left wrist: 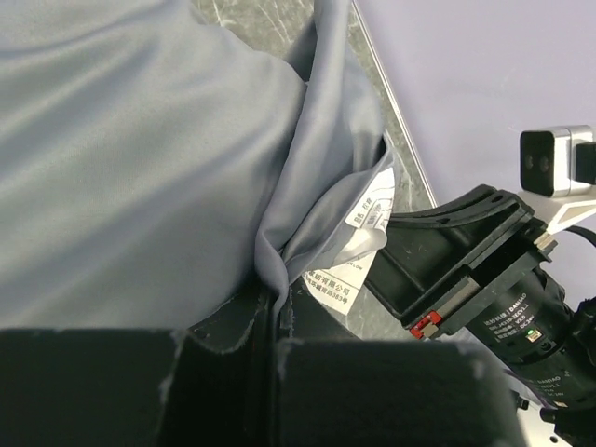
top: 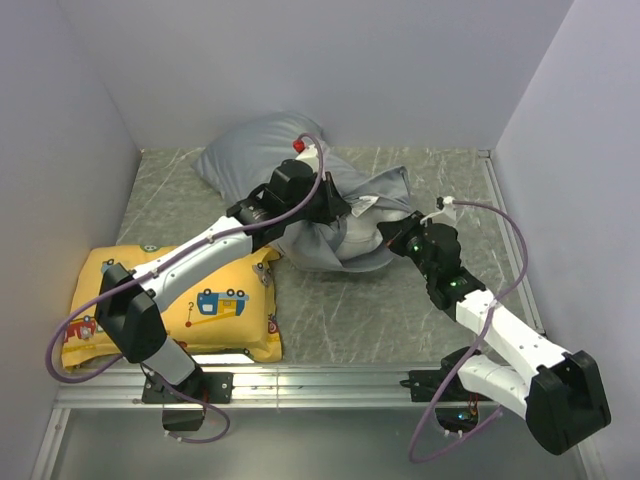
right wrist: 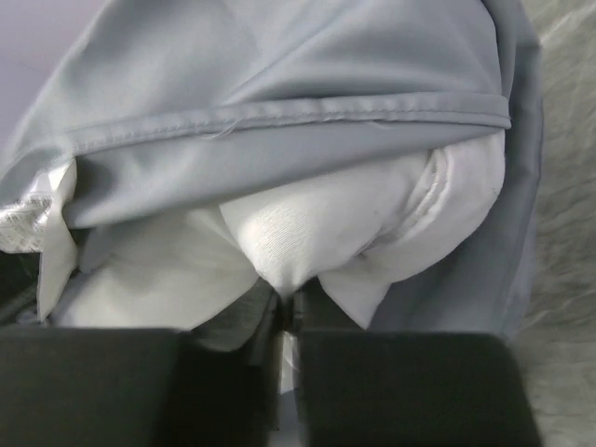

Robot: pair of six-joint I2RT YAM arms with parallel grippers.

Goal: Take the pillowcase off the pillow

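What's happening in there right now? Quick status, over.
Left gripper shut on pillowcase. Right gripper shut on exposed white pillow. Pillow mostly inside case. Yellow pillow sits aside, not blocking.

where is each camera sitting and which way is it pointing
Top external: above and behind the bases, looking down at the table; both arms show, meeting at the pillowcase.
Left wrist: looks along the left gripper, shut on a pillowcase fold; the right arm shows at right.
Right wrist: looks along the right gripper, shut on the white pillow.
Shared: all three show the pillowcase.
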